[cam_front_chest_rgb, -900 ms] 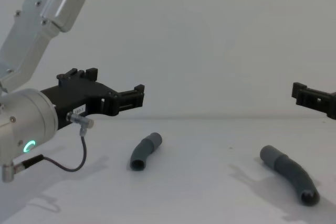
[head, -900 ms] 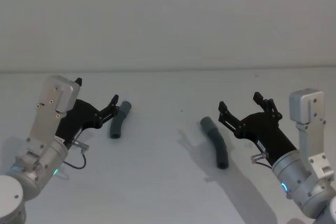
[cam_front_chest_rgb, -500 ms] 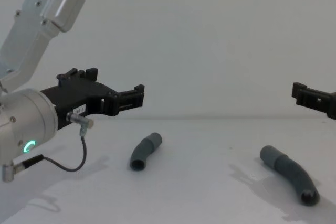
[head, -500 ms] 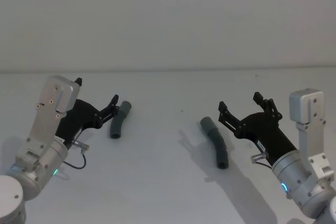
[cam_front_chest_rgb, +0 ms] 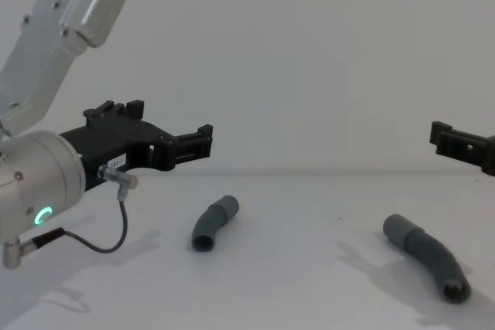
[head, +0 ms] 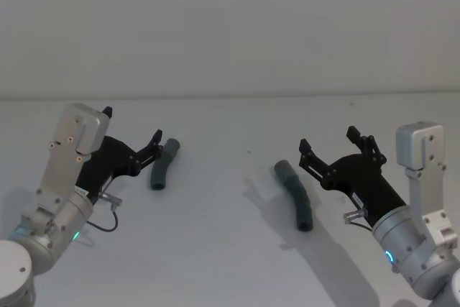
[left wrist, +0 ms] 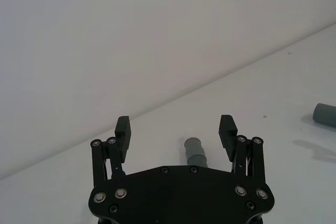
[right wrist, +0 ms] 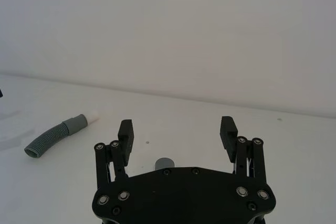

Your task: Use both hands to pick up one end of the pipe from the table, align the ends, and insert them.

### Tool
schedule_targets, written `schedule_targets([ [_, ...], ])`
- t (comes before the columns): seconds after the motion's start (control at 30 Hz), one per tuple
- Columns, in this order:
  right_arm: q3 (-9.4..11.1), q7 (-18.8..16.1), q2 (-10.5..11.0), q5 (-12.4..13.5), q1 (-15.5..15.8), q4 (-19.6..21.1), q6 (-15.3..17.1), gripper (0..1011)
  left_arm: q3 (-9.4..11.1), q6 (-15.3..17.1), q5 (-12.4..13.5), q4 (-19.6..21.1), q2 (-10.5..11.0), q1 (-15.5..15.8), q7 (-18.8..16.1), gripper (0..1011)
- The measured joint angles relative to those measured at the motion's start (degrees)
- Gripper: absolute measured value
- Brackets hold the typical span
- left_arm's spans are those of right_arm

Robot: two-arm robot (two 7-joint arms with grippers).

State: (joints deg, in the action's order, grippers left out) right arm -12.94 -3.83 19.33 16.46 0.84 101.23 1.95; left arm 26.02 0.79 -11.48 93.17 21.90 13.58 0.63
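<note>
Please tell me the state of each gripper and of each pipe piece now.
Left gripper: open, holding nothing.
Right gripper: open, holding nothing.
Short pipe piece: lying on the table, not gripped.
Long pipe piece: lying on the table, apart from the short one.

- I am seeing the long pipe piece point(head: 295, 195) lying flat on the white table point(head: 215, 257), with its thicker end pointing away from the robot.
- The right gripper point(head: 328, 139) is hovering just right of that piece's far end, with its fingers spread wide and touching nothing.
- The short pipe piece point(head: 161, 163) is lying well left of the long piece.
- The left gripper point(head: 132, 124) is sitting farther left again, just beside the short piece, with its fingers parted and holding nothing.
</note>
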Motion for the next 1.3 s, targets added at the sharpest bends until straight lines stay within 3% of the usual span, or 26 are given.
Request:
schedule_targets([
  [1.3,0.0,0.0,0.0,0.0,0.0,0.0,0.0,1000,0.0,0.0,0.0,0.0,0.0,0.0,0.0,1001],
])
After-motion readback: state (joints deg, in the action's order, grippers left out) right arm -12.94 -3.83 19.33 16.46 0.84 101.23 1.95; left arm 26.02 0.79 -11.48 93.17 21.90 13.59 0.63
